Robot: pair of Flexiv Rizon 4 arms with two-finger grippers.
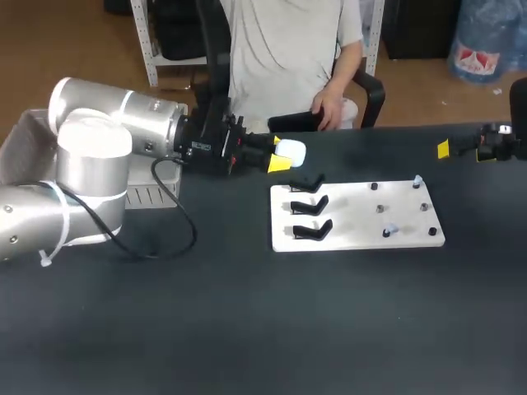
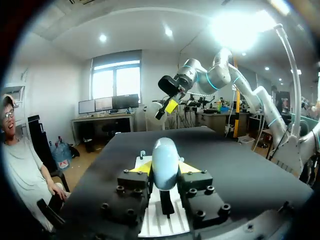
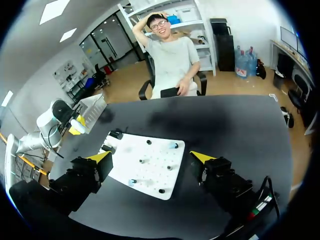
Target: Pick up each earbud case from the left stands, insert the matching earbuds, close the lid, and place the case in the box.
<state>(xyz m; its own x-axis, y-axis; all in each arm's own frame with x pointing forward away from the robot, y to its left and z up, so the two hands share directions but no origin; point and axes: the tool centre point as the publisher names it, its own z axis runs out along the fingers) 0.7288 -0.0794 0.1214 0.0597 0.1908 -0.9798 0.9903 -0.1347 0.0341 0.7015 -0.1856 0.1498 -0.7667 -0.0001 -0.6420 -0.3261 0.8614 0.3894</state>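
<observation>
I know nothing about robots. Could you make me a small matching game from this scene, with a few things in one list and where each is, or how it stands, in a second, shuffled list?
Things:
1. earbud case
2. black stands
3. right gripper
4. box

Places or states:
A. open, holding nothing
B. in a row on the white board, on its left part
C. by the left edge of the table
D. gripped between the yellow fingers of the left gripper

Pairs: 1-D, 2-B, 3-A, 4-C
</observation>
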